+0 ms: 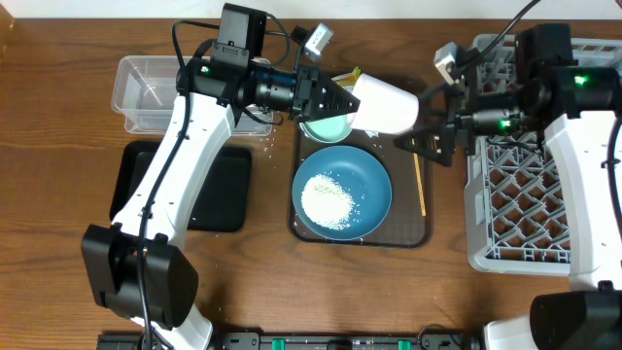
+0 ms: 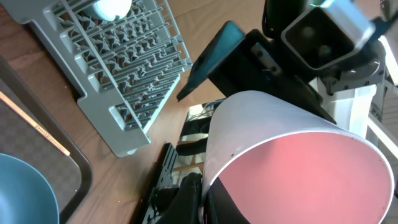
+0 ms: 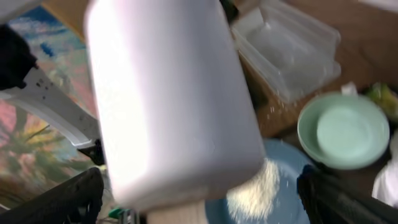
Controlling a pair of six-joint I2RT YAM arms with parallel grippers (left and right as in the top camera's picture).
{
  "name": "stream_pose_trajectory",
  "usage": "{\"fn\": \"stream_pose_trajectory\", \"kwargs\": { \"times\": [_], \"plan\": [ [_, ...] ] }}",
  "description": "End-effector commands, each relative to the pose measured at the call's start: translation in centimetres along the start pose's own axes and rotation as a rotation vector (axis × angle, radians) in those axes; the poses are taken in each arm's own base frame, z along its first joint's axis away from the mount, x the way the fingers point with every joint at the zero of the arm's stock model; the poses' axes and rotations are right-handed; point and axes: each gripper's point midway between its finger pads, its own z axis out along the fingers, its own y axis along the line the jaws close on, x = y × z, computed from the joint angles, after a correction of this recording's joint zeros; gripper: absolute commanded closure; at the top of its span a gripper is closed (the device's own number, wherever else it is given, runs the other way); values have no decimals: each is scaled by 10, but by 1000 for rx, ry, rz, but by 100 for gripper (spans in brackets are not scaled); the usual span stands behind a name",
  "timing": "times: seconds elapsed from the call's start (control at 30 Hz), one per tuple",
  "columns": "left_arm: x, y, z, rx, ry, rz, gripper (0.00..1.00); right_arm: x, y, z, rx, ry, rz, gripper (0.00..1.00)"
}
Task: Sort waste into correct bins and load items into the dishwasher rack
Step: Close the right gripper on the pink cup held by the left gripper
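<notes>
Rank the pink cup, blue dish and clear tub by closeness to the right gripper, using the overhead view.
1. Pink cup, just left of the right gripper.
2. Blue dish, lower left.
3. Clear tub, far left.

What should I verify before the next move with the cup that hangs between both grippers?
1. Left gripper shut on the pink cup: ok.
2. Right gripper wide open: ok.
3. Right fingers on both sides of the cup: cannot tell; the depth is unclear.
4. Cup inside empty, as far as the left wrist view shows: ok.
5. Free cells in the dishwasher rack: ok.
</notes>
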Motion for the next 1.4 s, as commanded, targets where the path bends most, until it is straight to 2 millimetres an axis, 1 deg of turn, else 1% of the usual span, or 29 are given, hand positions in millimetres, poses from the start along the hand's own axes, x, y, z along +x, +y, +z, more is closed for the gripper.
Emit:
{"fn": "stream_pose_trajectory", "kwargs": {
  "times": [0.0,0.07,0.13,0.27,0.4,0.47,0.7,0.83,1.13,1.27,1.37],
  "plan": [
    [3,-5,5,27,20,7,94,-14,17,3,-84,-70,-66,2],
    [5,-6,9,30,29,9,94,-19,21,5,-105,-87,-87,2],
    [6,-7,11,30,35,11,94,-20,23,7,-116,-90,-102,4],
    [7,-7,13,32,40,11,94,-21,25,10,-123,-87,-110,11],
    [7,-7,13,32,40,11,94,-21,25,10,-122,-87,-110,22],
    [7,-7,13,32,40,11,94,-21,25,10,-122,-86,-109,25],
    [7,-7,13,32,39,14,94,-18,25,10,-120,-77,-92,24],
    [7,-7,13,32,39,15,94,-14,22,10,-99,-55,-83,21],
    [7,-7,13,32,38,18,94,-12,19,11,-84,-42,-83,22],
    [7,-7,13,32,38,18,94,-12,19,11,-81,-41,-84,27],
    [7,-7,13,33,38,18,94,-12,19,11,-81,-40,-83,35]
  ]
}}
